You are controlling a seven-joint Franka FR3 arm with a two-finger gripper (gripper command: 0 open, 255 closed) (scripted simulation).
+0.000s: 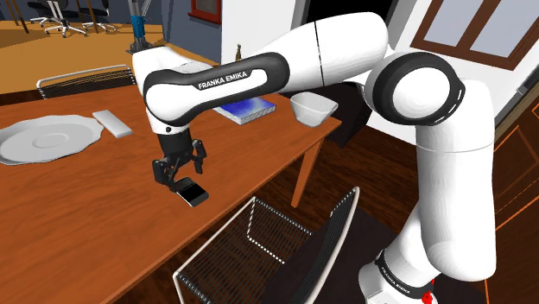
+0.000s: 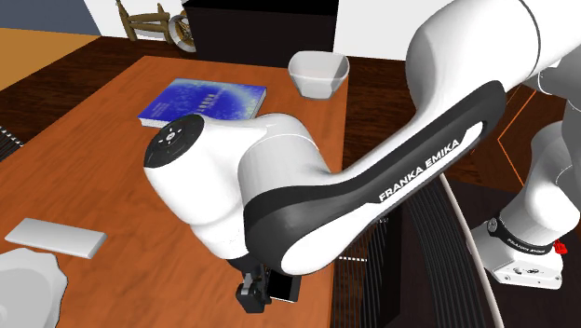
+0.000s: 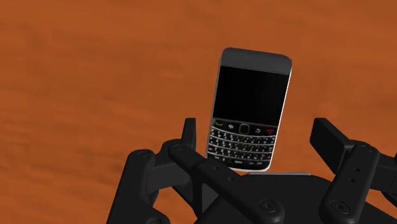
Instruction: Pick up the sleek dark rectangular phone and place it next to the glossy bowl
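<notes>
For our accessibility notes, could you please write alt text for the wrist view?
A black phone with a keypad lies on an orange-brown table, its lower end between the open fingers of the gripper, neither of which touches it.

The arm [image 1: 345, 52] is glossy white with dark joint bands and white "FRANKA EMIKA" lettering; its black gripper [image 1: 180, 171] shows round screws.
</notes>
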